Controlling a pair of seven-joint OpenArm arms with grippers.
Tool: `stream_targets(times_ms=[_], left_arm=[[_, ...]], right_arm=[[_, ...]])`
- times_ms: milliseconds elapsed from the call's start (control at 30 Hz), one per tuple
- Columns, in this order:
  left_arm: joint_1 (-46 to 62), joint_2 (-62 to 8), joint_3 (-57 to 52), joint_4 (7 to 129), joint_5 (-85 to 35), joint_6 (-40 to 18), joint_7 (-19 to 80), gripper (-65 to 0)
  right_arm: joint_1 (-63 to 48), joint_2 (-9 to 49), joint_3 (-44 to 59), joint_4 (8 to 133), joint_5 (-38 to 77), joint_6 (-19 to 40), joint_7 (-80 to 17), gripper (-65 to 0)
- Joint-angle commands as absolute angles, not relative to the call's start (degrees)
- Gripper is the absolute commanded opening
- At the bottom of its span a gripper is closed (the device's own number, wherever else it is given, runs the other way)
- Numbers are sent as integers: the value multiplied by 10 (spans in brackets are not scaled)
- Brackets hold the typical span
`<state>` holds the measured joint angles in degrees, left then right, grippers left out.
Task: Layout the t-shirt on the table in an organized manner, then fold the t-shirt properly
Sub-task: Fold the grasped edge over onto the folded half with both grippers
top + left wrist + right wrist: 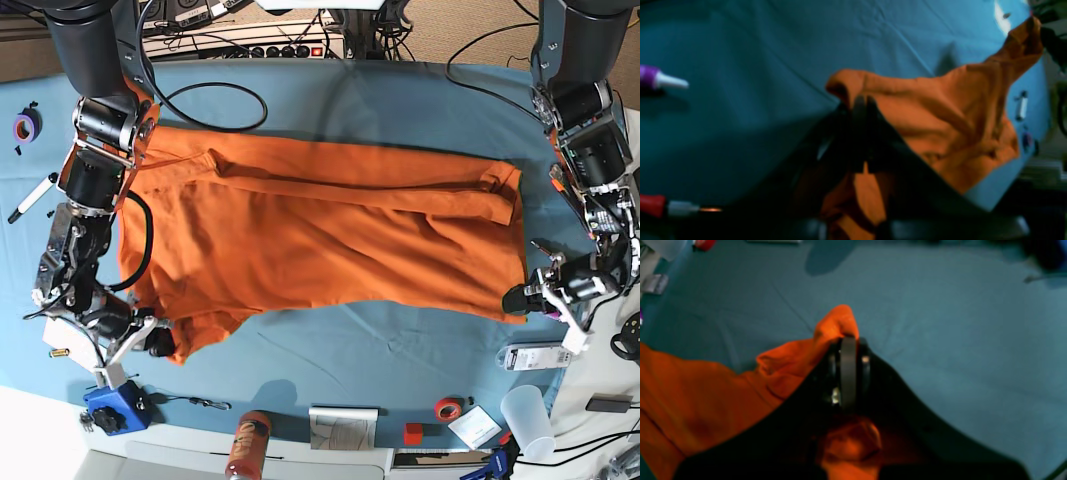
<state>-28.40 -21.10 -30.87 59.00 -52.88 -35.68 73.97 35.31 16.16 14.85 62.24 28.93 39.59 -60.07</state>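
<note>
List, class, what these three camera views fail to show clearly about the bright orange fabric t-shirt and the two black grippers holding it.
- Left wrist view: the left gripper is blurred; the jaws' contact with the bright orange fabric t-shirt is hidden by its dark body.
- Right wrist view: the right gripper covers the pinched fabric; the shirt is cut off by the left edge.
- Base view: the t-shirt's lower left corner is hidden behind the right gripper; the neck tag cannot be made out.

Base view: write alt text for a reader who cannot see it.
An orange t-shirt lies spread wide across a blue-covered table, each near corner pinched by one of two robot arms: the right end effector and the left end effector. Small clutter, including an orange-lidded bottle and a plastic cup, lines the near edge.
</note>
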Motion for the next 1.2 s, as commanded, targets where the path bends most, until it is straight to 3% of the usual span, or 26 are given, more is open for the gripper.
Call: stream_targets(times_ms=[0,300,533,933,1167], left_arm=[[-295,-219,-310,599,-550,-359,737,-650],[-255,-219,-309,599,-613,-359,755,-650],[-254,-220,-309,599,-705,-361,800,-650],[-254,-230,-309,599,-707,-361,800,-650],[-254,-257,-309,599,-708,-361,800,-650]], right_arm=[[364,170,150,653,302,398,-596,-650],[213,170,155,892,312,384,-620,-650],[93,167,198,1002,326,381,-577,-650],[-15,167,284,1012,322,378,-578,-650],[-26,167,305,1012,297,335,-594,-650]])
